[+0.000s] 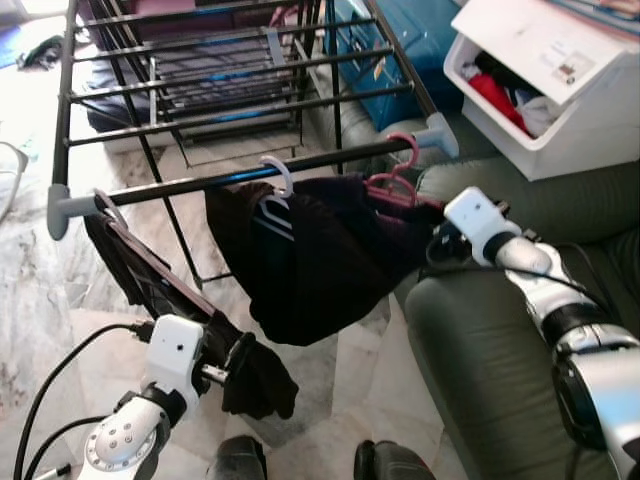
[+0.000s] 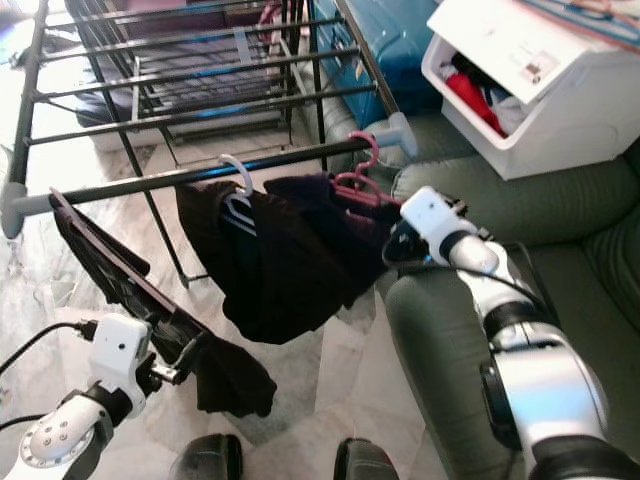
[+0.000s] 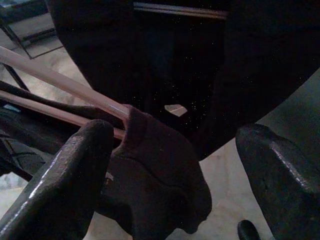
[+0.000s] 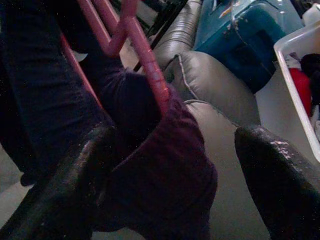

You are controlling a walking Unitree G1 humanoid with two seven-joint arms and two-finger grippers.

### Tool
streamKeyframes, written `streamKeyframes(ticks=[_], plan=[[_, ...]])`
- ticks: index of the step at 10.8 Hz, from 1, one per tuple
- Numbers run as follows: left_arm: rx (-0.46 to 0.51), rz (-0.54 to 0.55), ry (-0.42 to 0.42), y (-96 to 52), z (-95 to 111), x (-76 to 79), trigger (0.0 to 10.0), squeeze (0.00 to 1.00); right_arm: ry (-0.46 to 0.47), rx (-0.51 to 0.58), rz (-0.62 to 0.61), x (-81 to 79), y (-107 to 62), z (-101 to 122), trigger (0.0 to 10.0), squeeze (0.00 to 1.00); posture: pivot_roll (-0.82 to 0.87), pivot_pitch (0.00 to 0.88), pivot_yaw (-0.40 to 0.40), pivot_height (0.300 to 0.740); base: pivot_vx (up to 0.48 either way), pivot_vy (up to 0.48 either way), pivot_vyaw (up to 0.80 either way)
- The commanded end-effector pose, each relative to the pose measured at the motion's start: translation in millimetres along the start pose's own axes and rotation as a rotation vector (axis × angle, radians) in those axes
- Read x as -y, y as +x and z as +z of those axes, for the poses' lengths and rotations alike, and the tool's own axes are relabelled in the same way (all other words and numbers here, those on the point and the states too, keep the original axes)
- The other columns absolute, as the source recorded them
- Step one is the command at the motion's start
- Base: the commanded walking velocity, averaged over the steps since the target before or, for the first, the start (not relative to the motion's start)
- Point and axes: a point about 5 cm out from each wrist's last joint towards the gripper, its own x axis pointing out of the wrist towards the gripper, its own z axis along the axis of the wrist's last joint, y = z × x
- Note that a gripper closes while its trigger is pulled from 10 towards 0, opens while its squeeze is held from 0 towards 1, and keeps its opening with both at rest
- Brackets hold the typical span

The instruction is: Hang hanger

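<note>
- Hanger, pink [image 1: 395, 185]: I see it hooked on the drying rack's front bar [image 1: 230, 180], a dark garment [image 1: 310, 260] draped over it, beside a white hanger [image 1: 277, 180].
- Green sofa [image 1: 470, 350] lies under my right arm.
- Right end effector [image 4: 170, 165]: fingers spread wide around the garment's shoulder, not clamped.
- Left end effector [image 3: 175, 170]: fingers apart around dark cloth [image 1: 255, 380] on a third hanger.

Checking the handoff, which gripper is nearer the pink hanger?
Right. The right gripper sits just below the pink hanger; the left gripper is down by a dark garment, well away.
</note>
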Motion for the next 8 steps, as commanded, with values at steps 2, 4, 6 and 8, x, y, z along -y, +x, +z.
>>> streamKeyframes(ticks=[2, 4, 6, 8], plan=[[-0.007, 0.007, 0.004, -2.3, 2, -0.5, 10.0, 0.00, 0.040, 0.004, 0.011, -3.1, 3.9, 5, 0.0, 0.00, 0.18, 0.151, 0.003, 0.740, 0.000, 0.000, 0.00], [-0.014, -0.003, 0.003, 1.8, -1, 0.5, 10.0, 0.00, 0.088, 0.050, 0.076, -17.3, 7.2, 10, 0.0, 0.00, 0.17, 0.130, 0.004, 0.740, 0.000, 0.000, 0.00], [0.001, -0.009, -0.004, 10.9, 1, 4.9, 10.0, 0.00, 0.131, 0.063, 0.081, -18.0, 7.2, 10, 0.0, 0.00, 0.15, 0.120, -0.015, 0.740, 0.000, 0.000, 0.00], [0.004, -0.010, -0.014, 13.2, 0, 8.0, 10.0, 0.00, 0.151, 0.090, 0.092, -17.3, 10.2, 19, 0.0, 0.00, 0.15, 0.108, -0.024, 0.740, 0.000, 0.000, 0.00]])
